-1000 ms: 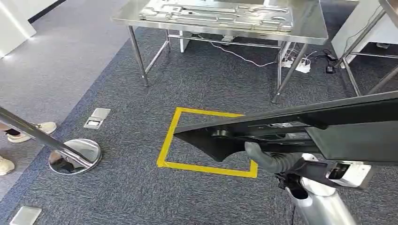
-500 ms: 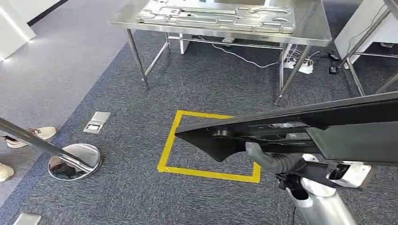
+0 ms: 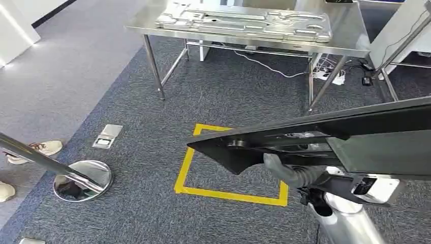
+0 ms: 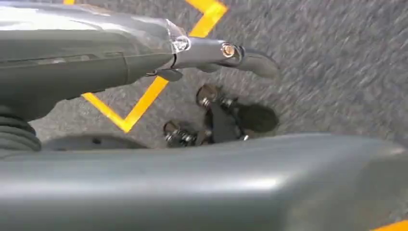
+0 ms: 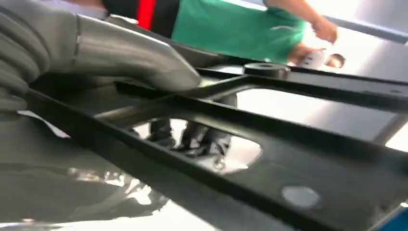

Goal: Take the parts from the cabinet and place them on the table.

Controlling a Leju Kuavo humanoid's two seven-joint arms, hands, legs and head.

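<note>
The right hand (image 3: 297, 175) carries a long black panel (image 3: 315, 145), held roughly level above the carpet and the yellow tape square (image 3: 188, 168), well short of the steel surface (image 3: 350, 43) ahead, where a silver pressed part (image 3: 244, 20) already lies. In the right wrist view the thick grey thumb (image 5: 130, 55) presses on a rib of the panel (image 5: 288, 159), so its fingers look clamped on it.

The panel looks stiff, thin and awkwardly wide, with open cut-outs and ribs. I would judge it moderately light but prone to swing or tip, so a hold on a rib near its middle seems safest.

The left hand (image 4: 226, 50) hangs over the carpet. Its fingers look loosely apart around nothing, though the view is blurred.

Against a second ago, the whole view has shifted: surface, tape square and stanchion base (image 3: 84, 175) all sit slightly elsewhere, while panel and hand keep their place, so the robot is walking.
</note>
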